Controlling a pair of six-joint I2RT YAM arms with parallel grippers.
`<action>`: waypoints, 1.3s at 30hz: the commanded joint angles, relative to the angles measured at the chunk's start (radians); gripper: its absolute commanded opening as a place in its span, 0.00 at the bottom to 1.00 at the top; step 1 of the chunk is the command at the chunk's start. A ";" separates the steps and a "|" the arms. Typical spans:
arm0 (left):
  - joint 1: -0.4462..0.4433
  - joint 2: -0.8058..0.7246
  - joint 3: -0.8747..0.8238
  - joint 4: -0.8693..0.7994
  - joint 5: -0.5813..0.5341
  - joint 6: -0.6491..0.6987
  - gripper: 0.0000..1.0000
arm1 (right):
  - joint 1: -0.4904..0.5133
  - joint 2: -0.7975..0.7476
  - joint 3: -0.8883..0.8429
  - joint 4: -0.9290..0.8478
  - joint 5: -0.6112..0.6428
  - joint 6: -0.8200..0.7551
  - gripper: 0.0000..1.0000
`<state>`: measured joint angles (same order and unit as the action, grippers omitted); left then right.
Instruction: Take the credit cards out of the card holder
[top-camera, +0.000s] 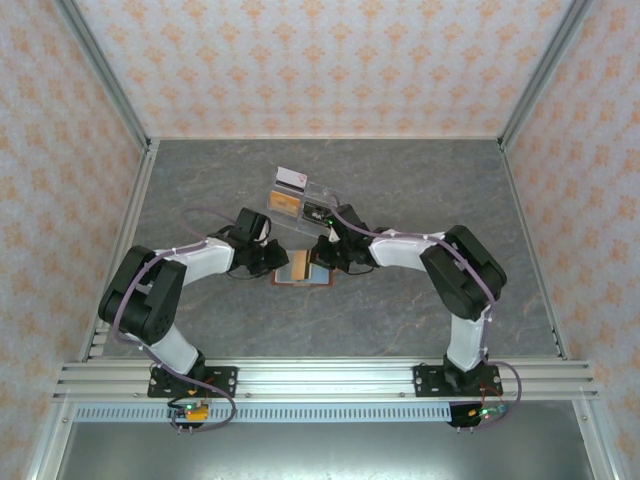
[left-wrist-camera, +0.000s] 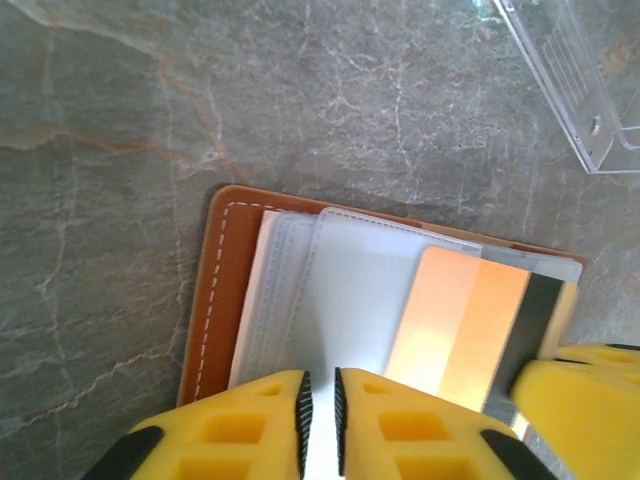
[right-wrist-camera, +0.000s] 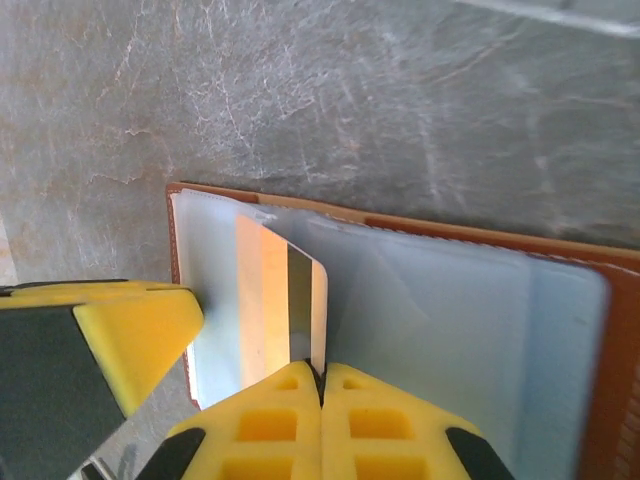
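Right end effector (right-wrist-camera: 322, 395): fingers clenched, no gap between the pads, gripping the right edge of the orange card (right-wrist-camera: 262, 300). The card has a dark stripe along 1 side and tilts up out of the card holder's pale lining, its far end still in the pocket.

Left end effector (left-wrist-camera: 320, 410): pads parted by a narrow slit, with pale lining visible through it. Cannot tell whether anything is pinched. It sits over the card holder's left half, toward the far edge.

The 2 end effectors are close together over the card holder, 1 on each half. A yellow finger of each shows at the side of the other's wrist view.

Card holder (left-wrist-camera: 215, 300): open and flat on the worktop (left-wrist-camera: 300, 100). Brown leather border with white stitching, grey-blue pockets layered inside. The orange card is at its middle.

Clear tray (left-wrist-camera: 585, 90): on the worktop beyond the card holder's far edge, apart from it. In the top view, 3 small card-like pieces lie in its compartments, 1 orange, 1 pale with red and 1 black; detail is too small to read.
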<state>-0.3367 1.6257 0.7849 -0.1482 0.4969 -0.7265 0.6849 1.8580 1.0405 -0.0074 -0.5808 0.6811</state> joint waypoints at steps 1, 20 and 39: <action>-0.005 -0.024 0.006 -0.067 -0.046 -0.004 0.25 | -0.011 -0.089 -0.030 -0.070 0.093 -0.059 0.00; 0.003 -0.178 0.063 0.423 0.283 -0.202 0.80 | -0.181 -0.380 -0.017 -0.011 -0.358 -0.330 0.00; -0.110 -0.097 0.189 0.675 0.278 -0.329 0.31 | -0.330 -0.347 0.040 0.100 -0.604 -0.172 0.00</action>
<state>-0.4301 1.5169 0.9497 0.4129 0.7700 -1.0336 0.3595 1.4986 1.0500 0.0372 -1.1500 0.4721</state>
